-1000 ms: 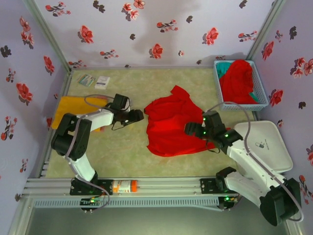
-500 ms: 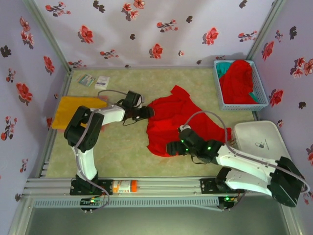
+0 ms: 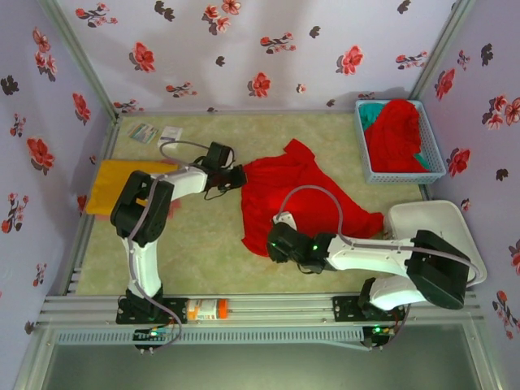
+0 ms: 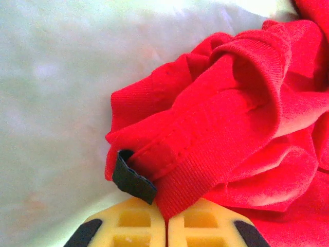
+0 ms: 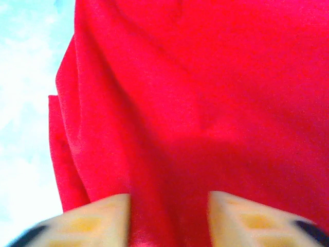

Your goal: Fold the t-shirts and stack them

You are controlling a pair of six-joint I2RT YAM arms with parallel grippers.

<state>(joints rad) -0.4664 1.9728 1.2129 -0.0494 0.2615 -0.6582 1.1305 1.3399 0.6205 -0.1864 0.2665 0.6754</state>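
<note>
1. The red t-shirt [image 3: 286,175] lies crumpled in the middle of the table
2. A blue mesh basket [image 3: 435,154] at the upper right holds more red cloth and some teal cloth
3. An orange-yellow t-shirt [image 3: 114,191] lies flat at the left edge
4. The right gripper [image 3: 270,242] is at the red t-shirt's lower-left edge, having swung over from its right side a second ago; its fingers [image 5: 97,218] stand apart with a red fold between them
5. The left gripper [image 3: 240,175] was short of the cloth a second ago and is now at its left edge, fingers [image 4: 128,226] pressed together and clamped on the ribbed hem
</note>
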